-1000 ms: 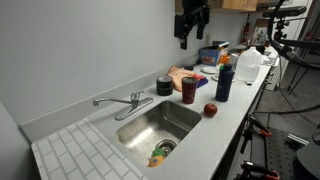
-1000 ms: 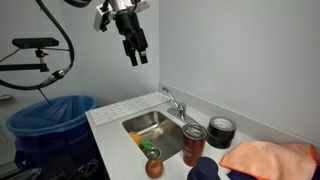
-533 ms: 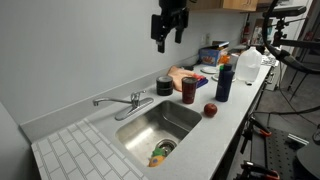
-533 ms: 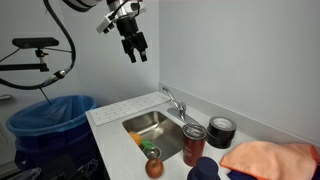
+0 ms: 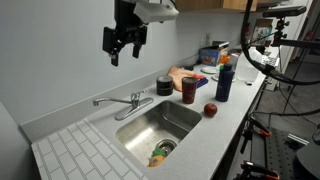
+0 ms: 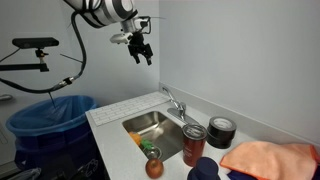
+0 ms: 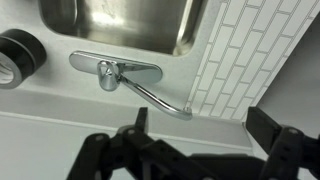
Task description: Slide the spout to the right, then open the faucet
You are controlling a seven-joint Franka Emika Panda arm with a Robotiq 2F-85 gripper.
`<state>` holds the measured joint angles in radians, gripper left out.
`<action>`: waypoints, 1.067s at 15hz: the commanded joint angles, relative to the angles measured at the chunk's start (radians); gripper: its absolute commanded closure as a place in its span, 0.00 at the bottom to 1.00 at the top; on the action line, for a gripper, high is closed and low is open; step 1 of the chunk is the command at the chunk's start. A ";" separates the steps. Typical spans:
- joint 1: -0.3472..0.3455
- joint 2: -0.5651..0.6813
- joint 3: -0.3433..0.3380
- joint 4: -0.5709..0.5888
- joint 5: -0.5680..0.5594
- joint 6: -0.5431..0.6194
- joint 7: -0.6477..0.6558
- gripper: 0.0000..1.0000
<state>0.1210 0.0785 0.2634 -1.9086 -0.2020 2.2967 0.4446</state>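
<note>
The chrome faucet (image 5: 134,100) stands on the counter behind the steel sink (image 5: 160,125). It also shows in an exterior view (image 6: 174,102) and in the wrist view (image 7: 108,68). Its long spout (image 5: 106,101) points over the counter toward the white tiled drainboard (image 5: 75,150). In the wrist view the spout (image 7: 155,98) runs down and to the right, its tip beside the tiles. My gripper (image 5: 122,43) hangs open and empty high above the faucet, well apart from it. It also shows in an exterior view (image 6: 143,52), and its fingers frame the wrist view (image 7: 203,125).
On the counter beside the sink are a black tape roll (image 5: 165,86), a red can (image 5: 189,90), a blue bottle (image 5: 224,78), an apple (image 5: 210,110) and an orange cloth (image 5: 182,74). An object (image 5: 160,153) lies by the sink drain. A blue-lined bin (image 6: 50,115) stands beyond the counter.
My gripper has moved along the wall from above the cluttered counter end to above the faucet and dropped a little. It stays open. Nothing on the counter has moved.
</note>
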 commanded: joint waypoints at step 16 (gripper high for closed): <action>0.093 0.317 -0.118 0.281 0.023 0.053 -0.091 0.00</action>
<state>0.1821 0.3147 0.1779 -1.7234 -0.2000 2.3430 0.3574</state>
